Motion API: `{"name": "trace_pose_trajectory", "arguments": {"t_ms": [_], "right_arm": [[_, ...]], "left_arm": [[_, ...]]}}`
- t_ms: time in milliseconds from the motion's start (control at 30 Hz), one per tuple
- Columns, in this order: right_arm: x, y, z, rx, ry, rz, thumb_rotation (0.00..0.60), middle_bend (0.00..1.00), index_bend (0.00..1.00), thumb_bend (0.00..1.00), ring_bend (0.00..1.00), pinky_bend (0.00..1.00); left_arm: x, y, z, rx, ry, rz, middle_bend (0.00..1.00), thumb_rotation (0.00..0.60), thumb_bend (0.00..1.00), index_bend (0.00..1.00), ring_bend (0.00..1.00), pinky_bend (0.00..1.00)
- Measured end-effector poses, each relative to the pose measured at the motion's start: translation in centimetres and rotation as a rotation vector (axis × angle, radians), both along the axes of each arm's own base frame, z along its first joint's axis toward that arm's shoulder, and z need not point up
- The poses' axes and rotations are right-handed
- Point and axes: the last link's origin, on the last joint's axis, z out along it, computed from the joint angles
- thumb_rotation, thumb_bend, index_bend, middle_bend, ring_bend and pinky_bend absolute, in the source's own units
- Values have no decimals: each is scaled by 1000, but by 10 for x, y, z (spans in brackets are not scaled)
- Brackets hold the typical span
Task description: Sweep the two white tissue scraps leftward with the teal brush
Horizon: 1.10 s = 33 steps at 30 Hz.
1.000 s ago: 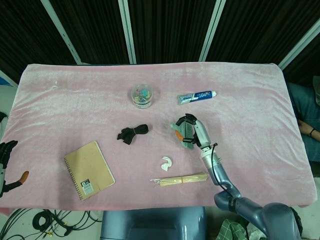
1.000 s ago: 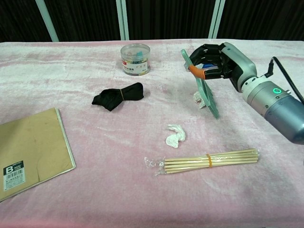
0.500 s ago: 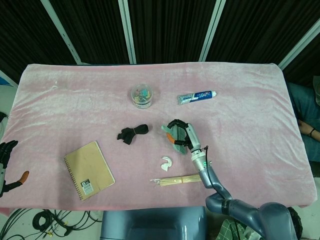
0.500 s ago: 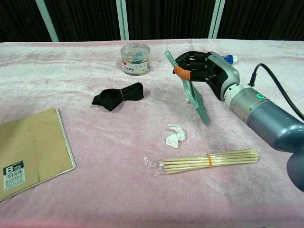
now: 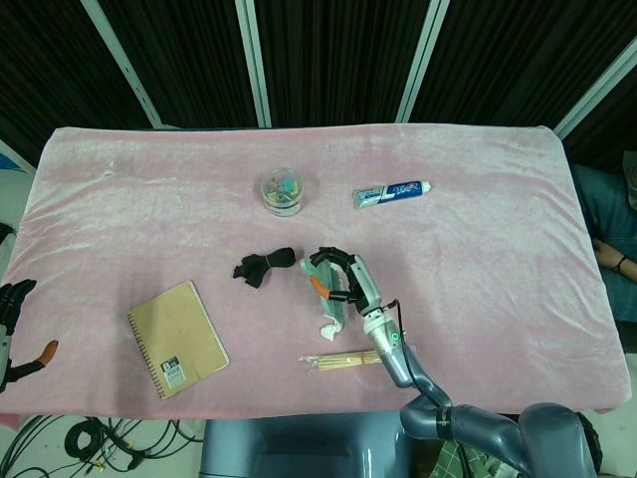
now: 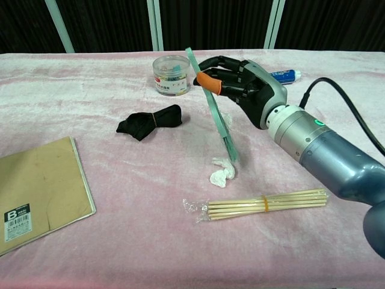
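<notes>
Right robot hand (image 6: pixel 240 81) is gripping the teal brush (image 6: pixel 216 114) by its upper part, holding it tilted so its lower end is touching a white tissue scrap (image 6: pixel 221 171) lying on the pink-covered desk (image 6: pixel 90 253), just beyond a bundle of wooden sticks (image 6: pixel 264 203). Left robot hand (image 5: pixel 12 314) is sitting at the desk's left edge in the head view, its black fingers spread and holding nothing, while a black cloth (image 6: pixel 149 121), a clear jar (image 6: pixel 171 74) and a brown notebook (image 6: pixel 39 189) are lying to the brush's left.
</notes>
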Motion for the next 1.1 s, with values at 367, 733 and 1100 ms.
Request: {"name": "trace_pose_trajectory", "arguments": {"t_ms": [367,733,1100], "right_arm": [[3,-1,34,-48,-17,48,600,591,682,411,306,119],[-40,-33,45,-244,293,-38,600,591,685,410,306,119],[-41,-50,20,-197,307,-152,600,594,687,410,306,119]], "left_arm": [[0,-1,0,0,3,-4,87,600,293,80,0,18],[1,-1,0,3,6,-5,87,600,293,80,0,18],[1,-1,0,0,4,-4,87,600,294,80,0,18]]}}
